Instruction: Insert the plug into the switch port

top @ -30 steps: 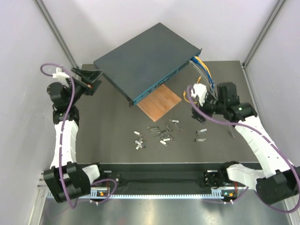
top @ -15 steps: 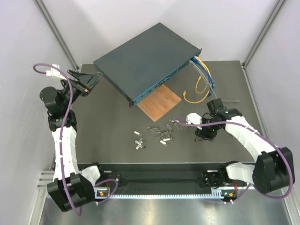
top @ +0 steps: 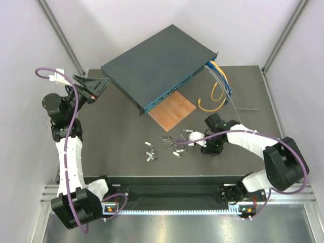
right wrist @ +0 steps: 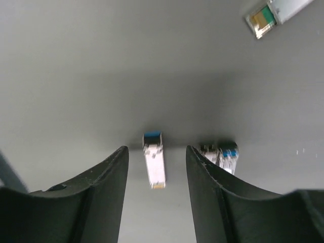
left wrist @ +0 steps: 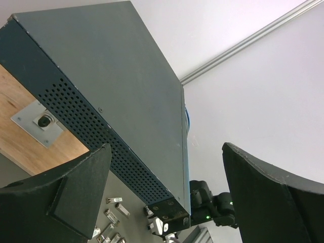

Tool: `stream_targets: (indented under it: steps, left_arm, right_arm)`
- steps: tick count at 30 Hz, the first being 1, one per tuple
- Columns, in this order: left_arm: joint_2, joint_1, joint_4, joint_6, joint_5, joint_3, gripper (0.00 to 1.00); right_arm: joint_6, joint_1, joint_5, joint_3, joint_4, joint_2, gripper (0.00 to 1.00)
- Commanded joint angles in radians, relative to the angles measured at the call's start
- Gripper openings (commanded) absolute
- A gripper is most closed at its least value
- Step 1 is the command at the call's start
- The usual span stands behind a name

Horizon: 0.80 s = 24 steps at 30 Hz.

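The switch (top: 157, 63) is a flat dark blue-grey box lying askew at the back, its teal front face (top: 169, 92) turned toward the table's middle. In the right wrist view a small silver plug (right wrist: 154, 164) with a blue end lies on the mat. My right gripper (right wrist: 157, 149) is open and straddles that plug, with a gap on each side. From above, the right gripper (top: 212, 148) points down at the mat, right of centre. My left gripper (top: 104, 83) is open beside the switch's left corner, holding nothing. The left wrist view looks along the switch (left wrist: 116, 76).
A thin brown board (top: 172, 110) lies under the switch's front edge. Several loose plugs (top: 169, 144) are scattered mid-table, two more (right wrist: 225, 154) just right of my right fingers. Blue, yellow and grey cables (top: 220, 83) run from the switch's right end.
My right arm swung from near the cables down and left to the mat, and its jaws narrowed around a plug. The left arm shifted slightly left early on, then held still.
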Motion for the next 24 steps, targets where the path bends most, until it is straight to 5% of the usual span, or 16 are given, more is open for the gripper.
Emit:
stream_targets:
  steps: [1, 9, 15, 24]
  left_arm:
    - [0.000, 0.002, 0.048, 0.013, 0.008, 0.052, 0.95]
    - [-0.003, 0.002, 0.040, 0.036, 0.008, 0.093, 0.94]
    - [0.011, -0.001, 0.056, 0.040, -0.003, 0.119, 0.92]
    - [0.064, -0.119, -0.142, 0.416, -0.007, 0.351, 0.93]
  right_arm:
    - [0.035, 0.037, 0.047, -0.009, 0.090, 0.039, 0.48]
    - [0.064, 0.089, 0.077, -0.026, 0.101, 0.040, 0.30]
    - [0.125, 0.111, 0.063, -0.048, 0.069, -0.024, 0.00]
    - [0.415, -0.059, -0.217, 0.262, -0.030, -0.161, 0.00]
